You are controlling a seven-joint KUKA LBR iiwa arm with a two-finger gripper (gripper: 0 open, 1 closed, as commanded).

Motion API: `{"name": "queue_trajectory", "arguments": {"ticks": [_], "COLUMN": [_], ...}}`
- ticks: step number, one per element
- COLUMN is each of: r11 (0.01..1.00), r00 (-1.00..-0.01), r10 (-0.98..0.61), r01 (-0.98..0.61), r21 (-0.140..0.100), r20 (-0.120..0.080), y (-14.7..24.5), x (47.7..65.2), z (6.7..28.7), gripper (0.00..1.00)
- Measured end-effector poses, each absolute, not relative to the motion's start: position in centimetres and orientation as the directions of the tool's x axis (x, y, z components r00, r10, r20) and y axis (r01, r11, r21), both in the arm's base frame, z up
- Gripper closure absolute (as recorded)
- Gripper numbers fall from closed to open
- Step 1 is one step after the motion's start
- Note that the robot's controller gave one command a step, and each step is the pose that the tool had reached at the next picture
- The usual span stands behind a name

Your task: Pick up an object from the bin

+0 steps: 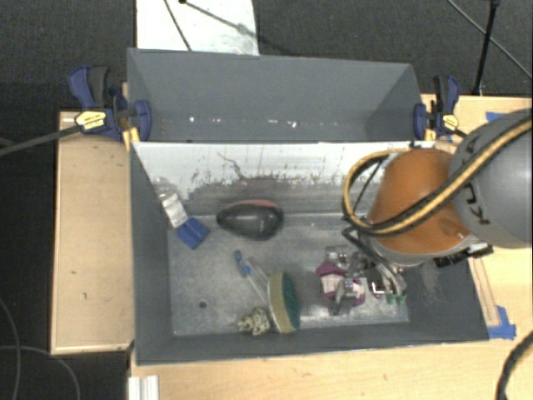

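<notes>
Bin point(208, 311) with dark oval object point(250, 220), sponge point(286, 302), blue block point(191, 234)

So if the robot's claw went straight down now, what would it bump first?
Probably the small purple and white thing right under the gripper, near the bin's front right. Depth is unclear, so it could meet the grey floor beside it instead.

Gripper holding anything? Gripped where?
Cannot tell. The gripper sits low over a purple-and-white thing at the front right of the bin; no grip visible.
</notes>
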State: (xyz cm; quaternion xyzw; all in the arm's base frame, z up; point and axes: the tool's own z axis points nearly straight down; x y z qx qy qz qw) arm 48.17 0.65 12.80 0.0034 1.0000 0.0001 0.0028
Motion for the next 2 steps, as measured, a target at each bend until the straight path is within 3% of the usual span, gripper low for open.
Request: {"name": "queue_trajectory", "arguments": {"ticks": [1,2], "r11": [1.0,1.0], "r00": [-1.0,-1.0], "r10": [0.003,0.0], "r01": [0.003,0.0], "r21": [0.0,0.0], "r20": [-0.005,-0.005], "y": [0.7,0.7], "x": [48.2,48.3], "z": [16.2,17.4], "gripper": [1.0,1.0]}}
